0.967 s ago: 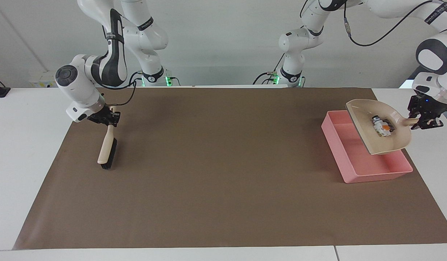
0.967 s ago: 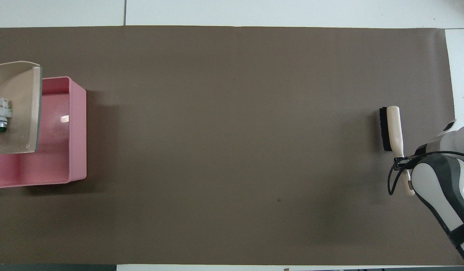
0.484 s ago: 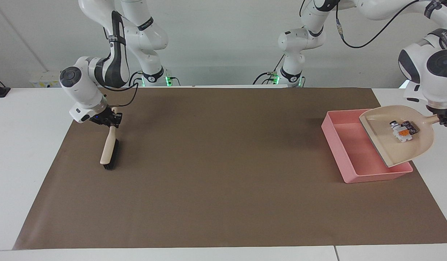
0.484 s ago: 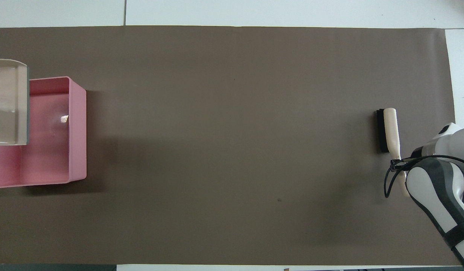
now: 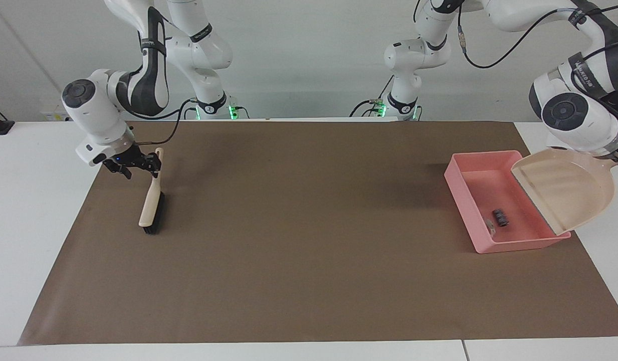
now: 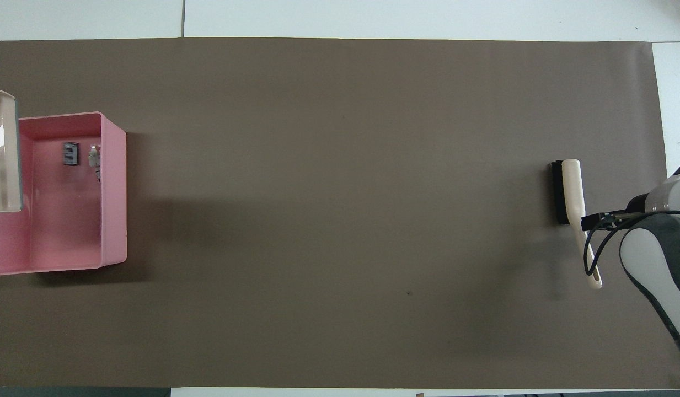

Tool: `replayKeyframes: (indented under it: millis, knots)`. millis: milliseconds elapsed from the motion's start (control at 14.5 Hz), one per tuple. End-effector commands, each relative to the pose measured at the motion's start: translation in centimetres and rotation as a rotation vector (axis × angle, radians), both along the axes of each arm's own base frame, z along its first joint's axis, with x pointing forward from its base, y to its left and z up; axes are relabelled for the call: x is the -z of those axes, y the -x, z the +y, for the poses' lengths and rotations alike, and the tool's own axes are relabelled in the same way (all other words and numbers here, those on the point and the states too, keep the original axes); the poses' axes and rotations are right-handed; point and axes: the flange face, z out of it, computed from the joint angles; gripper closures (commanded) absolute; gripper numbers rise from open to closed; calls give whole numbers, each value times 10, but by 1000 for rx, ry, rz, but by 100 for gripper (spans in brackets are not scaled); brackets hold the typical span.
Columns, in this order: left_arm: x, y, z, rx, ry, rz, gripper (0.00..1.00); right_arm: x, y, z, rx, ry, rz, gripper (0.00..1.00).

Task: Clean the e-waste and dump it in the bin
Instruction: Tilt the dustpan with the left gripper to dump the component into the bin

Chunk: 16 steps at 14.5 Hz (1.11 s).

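Two e-waste scraps (image 6: 80, 155) in the bin (image 5: 459, 184), under the left pincer's tipped dustpan (image 5: 569, 190).

We see the bin (image 5: 458, 184) as smooth pink plastic with a slight gloss, and the dustpan (image 5: 572, 188) as glossy beige plastic. The brush (image 5: 152, 206) has a smooth cream handle that looks plastic, with dark bristles. A matt brown mat (image 5: 309, 240), like paper, covers the smooth white surface (image 5: 33, 200).
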Motion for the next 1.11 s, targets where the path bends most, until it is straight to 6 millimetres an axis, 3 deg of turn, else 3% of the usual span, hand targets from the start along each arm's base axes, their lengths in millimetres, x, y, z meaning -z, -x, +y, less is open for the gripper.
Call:
replayKeyframes:
  millis: [0,207,415,553,691,829,1036]
  knots:
    - [-6,16,0,-5,-71,-30,100,-63,-22,17,-23,16,-30,0]
    - [-15,19,0,-10,-129,-62,100,-125,-30,45,78,34,-27,0]
    - [-30,23,-35,34,-244,-46,100,-177,-29,53,156,41,-3,0]
    - [-37,28,-46,42,-258,-50,100,-201,-41,56,168,41,22,0]
    - [-40,29,-52,44,-279,-47,100,-211,-49,66,161,41,23,0]
    - [-43,28,-55,59,-290,-50,100,-192,-47,68,161,30,38,0]
    - [-48,27,-64,84,-282,-50,100,-191,-34,59,162,11,36,0]
